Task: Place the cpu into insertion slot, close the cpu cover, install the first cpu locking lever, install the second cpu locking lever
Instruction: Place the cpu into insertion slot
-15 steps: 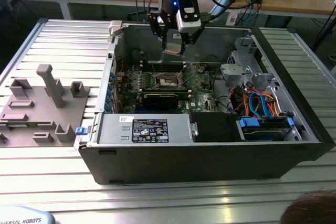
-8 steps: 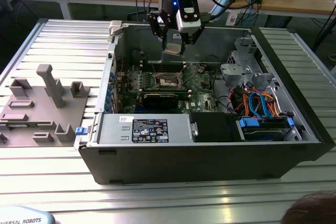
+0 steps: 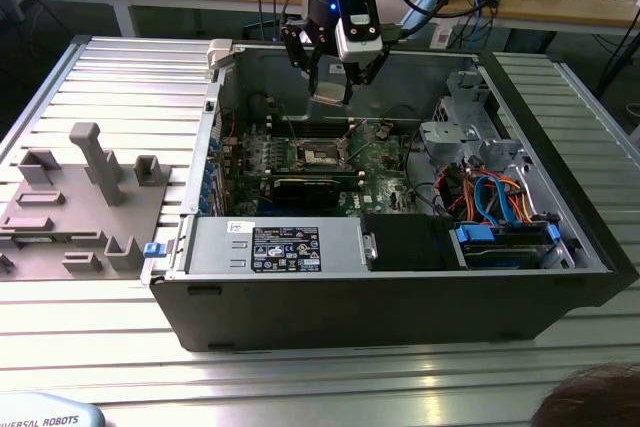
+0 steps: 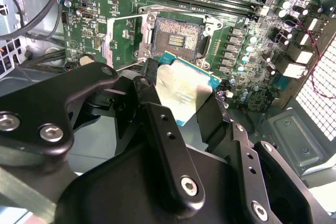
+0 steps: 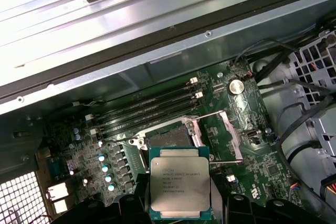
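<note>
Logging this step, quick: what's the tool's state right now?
The tool: closed on the cpu, which is not yet in the insertion slot.

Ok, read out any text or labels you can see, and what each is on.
cpu, held in the gripper: printed lines on its metal top, too small to read reliably.
Sticker on the grey metal box: too small to read.
Lettering on the pale object at the exterior view's lower left: partly cut off.
</note>
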Robot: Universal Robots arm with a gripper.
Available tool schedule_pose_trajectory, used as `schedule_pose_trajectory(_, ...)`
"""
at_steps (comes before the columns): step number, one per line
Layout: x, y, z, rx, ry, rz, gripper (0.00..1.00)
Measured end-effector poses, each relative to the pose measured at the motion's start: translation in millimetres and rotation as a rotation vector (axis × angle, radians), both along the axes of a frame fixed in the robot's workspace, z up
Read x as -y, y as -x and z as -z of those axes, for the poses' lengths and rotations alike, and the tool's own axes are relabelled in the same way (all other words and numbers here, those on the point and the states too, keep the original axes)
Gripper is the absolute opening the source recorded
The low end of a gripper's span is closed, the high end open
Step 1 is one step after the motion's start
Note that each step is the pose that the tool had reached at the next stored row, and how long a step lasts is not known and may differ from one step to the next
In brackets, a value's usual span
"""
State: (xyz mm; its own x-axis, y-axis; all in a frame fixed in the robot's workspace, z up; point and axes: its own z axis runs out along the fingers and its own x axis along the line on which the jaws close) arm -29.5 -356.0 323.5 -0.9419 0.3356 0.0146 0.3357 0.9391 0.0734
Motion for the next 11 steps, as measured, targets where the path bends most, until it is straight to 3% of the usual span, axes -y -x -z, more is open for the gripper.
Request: schedule_pose_trajectory(11,0.0,0.0,0.1,0.0000,0.0025,0.006,0.54)
